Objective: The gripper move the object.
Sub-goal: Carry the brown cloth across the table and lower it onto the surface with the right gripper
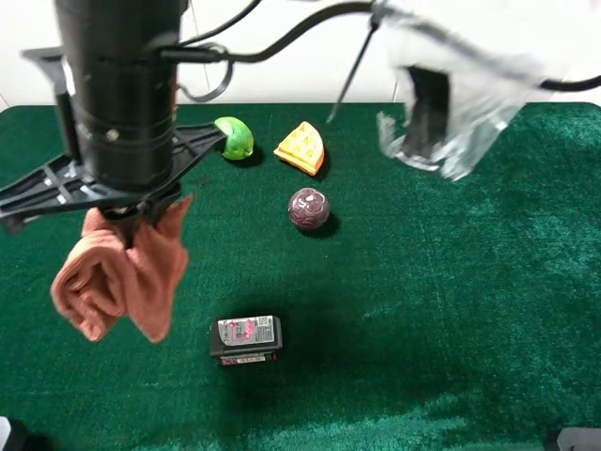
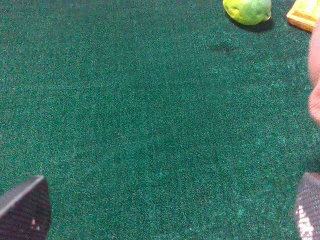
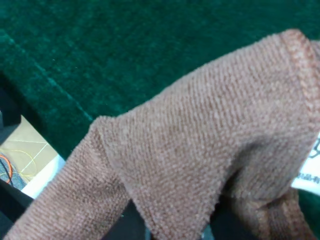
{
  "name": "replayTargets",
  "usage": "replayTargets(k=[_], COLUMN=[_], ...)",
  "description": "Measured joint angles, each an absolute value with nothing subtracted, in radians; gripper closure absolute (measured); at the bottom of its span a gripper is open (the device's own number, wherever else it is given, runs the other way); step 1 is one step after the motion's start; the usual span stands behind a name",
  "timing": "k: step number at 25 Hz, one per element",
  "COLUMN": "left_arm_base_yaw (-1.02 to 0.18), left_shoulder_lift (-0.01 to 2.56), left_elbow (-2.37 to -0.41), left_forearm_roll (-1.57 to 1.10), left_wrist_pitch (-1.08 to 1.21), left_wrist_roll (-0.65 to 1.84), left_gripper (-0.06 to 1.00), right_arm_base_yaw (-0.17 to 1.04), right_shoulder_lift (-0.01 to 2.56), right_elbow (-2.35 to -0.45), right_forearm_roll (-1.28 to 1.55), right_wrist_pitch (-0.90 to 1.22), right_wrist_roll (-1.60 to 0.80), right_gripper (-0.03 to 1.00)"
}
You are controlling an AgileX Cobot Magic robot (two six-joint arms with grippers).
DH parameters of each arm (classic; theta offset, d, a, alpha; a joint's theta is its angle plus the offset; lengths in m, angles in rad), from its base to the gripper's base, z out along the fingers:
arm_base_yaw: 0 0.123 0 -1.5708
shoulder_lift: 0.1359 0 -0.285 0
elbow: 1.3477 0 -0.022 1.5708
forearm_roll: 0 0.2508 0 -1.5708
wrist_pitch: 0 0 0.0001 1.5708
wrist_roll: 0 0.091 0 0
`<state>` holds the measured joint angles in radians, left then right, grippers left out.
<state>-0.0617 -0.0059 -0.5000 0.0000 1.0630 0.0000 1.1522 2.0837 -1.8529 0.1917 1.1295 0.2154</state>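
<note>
Presently the soft, folded rust-orange cloth towel (image 1: 120,272) hangs above the green felt-covered table (image 1: 451,310). It droops in two lobes over the near-left part of the surface, and its small white tag (image 3: 311,167) just shows in the right wrist view. It is carried by the right gripper (image 1: 131,218), black fingers under a dark cylindrical wrist, working on the left side of the overhead view. The jaws are clamped on the towel's upper fold. That single high pinch appears to be why the rest sags freely, a hold suited to carrying rather than to laying flat. The left gripper (image 2: 167,214) looks idle: its dark fingertips stand wide apart with only felt between them. Nearest the cloth is a black rectangular pack with a grey-and-pink label (image 1: 246,338), lying flat just beside the lower lobes. It is the item most likely to be brushed if the towel is lowered that way. A dark maroon patterned ball (image 1: 309,209), an orange-yellow waffle wedge (image 1: 300,147) and a lime-green rounded fruit (image 1: 234,137) sit farther back, well apart from the towel. A clear plastic wrap around a black piece at the upper right is too blurred to assess.
</note>
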Motion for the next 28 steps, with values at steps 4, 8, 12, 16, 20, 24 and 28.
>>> replayTargets(k=[4,8,12,16,20,24,28], left_arm_base_yaw=[-0.062,-0.062,-0.062,-0.062,-0.062,-0.062,-0.062], left_shoulder_lift=[-0.006,-0.006,-0.006,-0.006,-0.006,-0.006,-0.006], left_elbow=[-0.5,-0.5,-0.5,-0.5,-0.5,-0.5,-0.5], left_forearm_roll=[0.0,0.0,0.0,0.0,0.0,0.0,0.0], left_wrist_pitch=[1.063,1.063,1.063,1.063,1.063,1.063,1.063], left_wrist_roll=[0.0,0.0,0.0,0.0,0.0,0.0,0.0], left_gripper=[-0.05,-0.05,-0.05,-0.05,-0.05,-0.05,-0.05], right_arm_base_yaw=[1.173,1.196,1.221,1.235,1.236,1.236,1.236], right_shoulder_lift=[2.118,2.149,2.18,2.219,2.259,2.29,2.315], right_elbow=[-1.869,-1.872,-1.879,-1.88,-1.88,-1.88,-1.88], right_forearm_roll=[0.194,0.196,0.201,0.208,0.205,0.177,0.134], right_wrist_pitch=[1.083,1.034,0.976,0.93,0.882,0.839,0.81], right_wrist_roll=[0.211,0.207,0.207,0.207,0.205,0.203,0.204], right_gripper=[0.89,0.89,0.89,0.89,0.89,0.89,0.89])
